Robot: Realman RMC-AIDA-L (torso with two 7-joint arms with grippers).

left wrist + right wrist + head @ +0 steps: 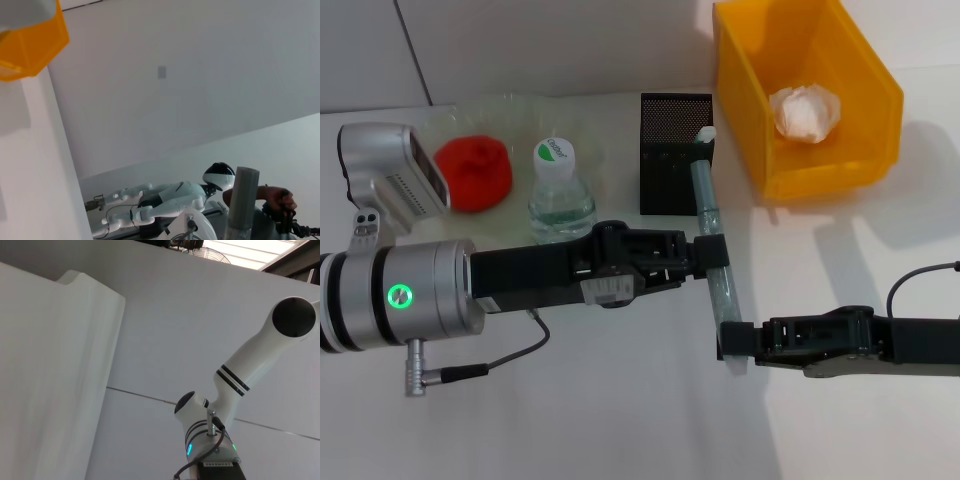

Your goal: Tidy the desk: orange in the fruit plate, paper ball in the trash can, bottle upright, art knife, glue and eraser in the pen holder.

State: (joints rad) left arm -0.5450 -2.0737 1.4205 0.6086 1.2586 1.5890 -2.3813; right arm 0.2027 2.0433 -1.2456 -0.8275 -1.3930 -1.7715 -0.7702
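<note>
Yellow-orange trash can (860, 120): we see one, just beside the pen holder on the robot's right; one white paper ball (806, 110) lies inside it.
Pen holder (675, 150): one black mesh box on the desk (620, 420); we cannot tell what is inside.
Fruit plate (510, 110): one pale glass dish, on the pen holder's left; one red-orange orange (474, 172) rests in it.
Bottle (560, 195): one, standing upright with its white cap up, between the orange and the pen holder.
Glue (716, 262): one translucent stick, its white tip at the pen holder's near corner, running toward us.
Left gripper (712, 250): we see its fingers clamped on the glue's middle, just in front of the pen holder.
Right gripper (732, 345): it sits at the glue's near end; we see it closed around that end.
</note>
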